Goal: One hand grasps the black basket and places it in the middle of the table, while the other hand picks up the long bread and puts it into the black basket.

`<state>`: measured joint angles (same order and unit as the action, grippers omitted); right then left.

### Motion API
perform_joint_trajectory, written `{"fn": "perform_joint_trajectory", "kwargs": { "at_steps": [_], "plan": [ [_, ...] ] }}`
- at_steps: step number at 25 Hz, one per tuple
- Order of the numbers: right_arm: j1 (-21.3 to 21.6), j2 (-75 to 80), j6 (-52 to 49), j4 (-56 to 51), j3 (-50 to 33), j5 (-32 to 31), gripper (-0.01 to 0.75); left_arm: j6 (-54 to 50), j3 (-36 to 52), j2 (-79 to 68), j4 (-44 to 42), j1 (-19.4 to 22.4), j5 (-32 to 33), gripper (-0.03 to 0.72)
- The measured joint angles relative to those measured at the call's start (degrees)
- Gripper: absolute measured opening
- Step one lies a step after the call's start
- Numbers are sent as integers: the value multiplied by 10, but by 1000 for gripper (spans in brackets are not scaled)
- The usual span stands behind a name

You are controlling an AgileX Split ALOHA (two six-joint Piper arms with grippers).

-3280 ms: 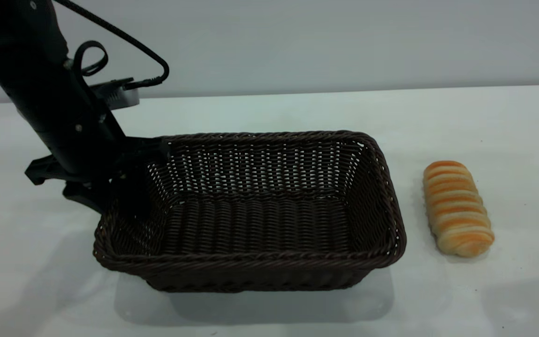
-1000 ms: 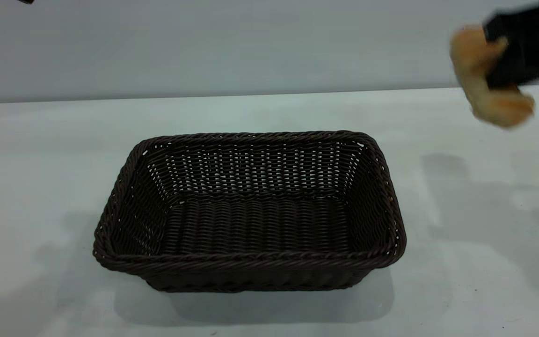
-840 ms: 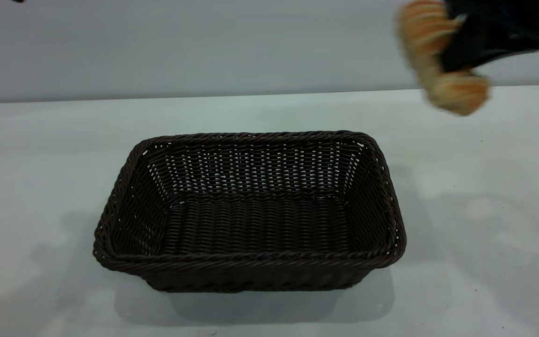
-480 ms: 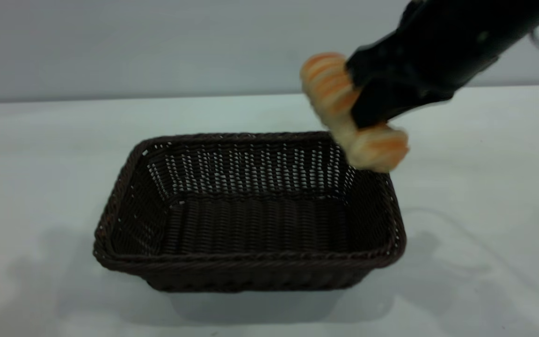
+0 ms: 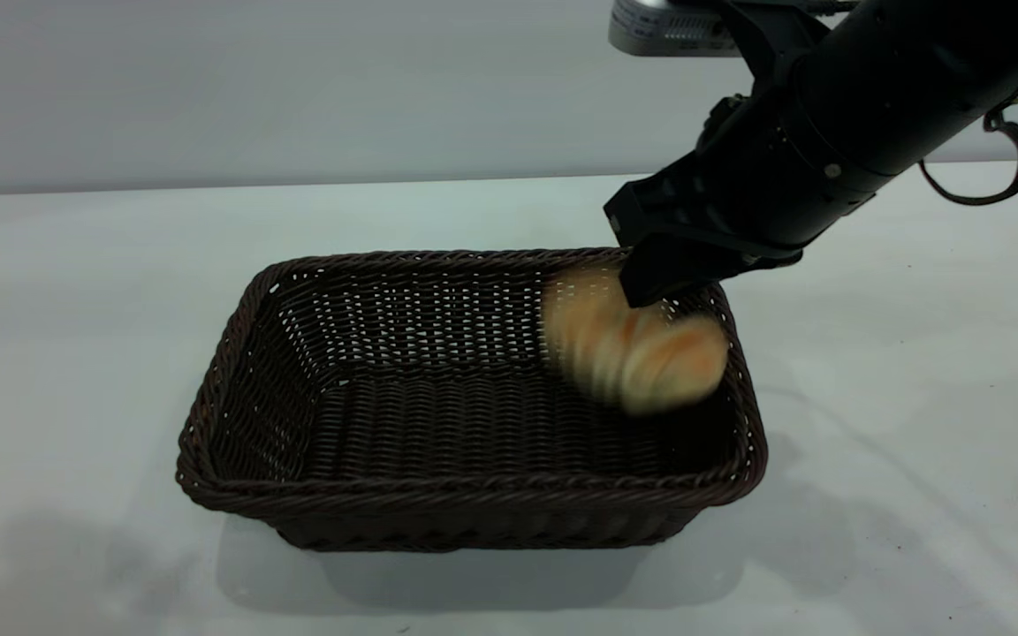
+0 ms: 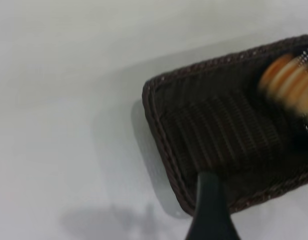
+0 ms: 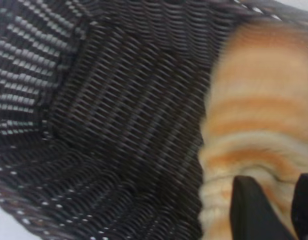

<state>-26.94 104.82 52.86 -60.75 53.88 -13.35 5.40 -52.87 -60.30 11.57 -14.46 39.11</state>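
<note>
The black basket (image 5: 474,490) stands in the middle of the white table (image 5: 76,309). The long bread (image 5: 633,349) is blurred and is falling loose into the basket's right end, just below my right gripper (image 5: 650,287). That gripper hangs over the basket's far right corner, open, with nothing between its fingers. In the right wrist view the bread (image 7: 259,115) shows past the fingertips (image 7: 254,205) against the basket's weave (image 7: 119,125). My left gripper is out of the exterior view. One of its fingers (image 6: 209,200) shows high above the basket (image 6: 159,130) and the bread (image 6: 291,82).
The white tabletop runs bare to the left (image 5: 58,353) and right (image 5: 915,397) of the basket. A grey wall (image 5: 297,88) stands behind the table's far edge.
The left arm let go of the basket and withdrew. The right gripper carried the bread from the right side over the basket, then released it, and the bread is dropping inside.
</note>
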Motion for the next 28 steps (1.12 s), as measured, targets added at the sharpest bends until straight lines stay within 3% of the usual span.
{"fn": "perform_joint_trajectory", "kwargs": {
  "at_steps": [5,11,19,25,28],
  "plan": [
    [0,-5,81,-35,1,-8,326,-1,28,37,-5,0,4,573],
    [14,-72,93,-9,1,-7,316,-5,65,91,-28,0,6,573],
    [129,-212,8,68,1,-114,281,-62,124,197,-86,0,62,573],
    [236,-314,-144,239,1,-254,278,-129,156,297,-150,0,111,573],
    [253,-358,-220,311,0,-316,278,-149,171,346,-168,0,136,573]
  ]
}}
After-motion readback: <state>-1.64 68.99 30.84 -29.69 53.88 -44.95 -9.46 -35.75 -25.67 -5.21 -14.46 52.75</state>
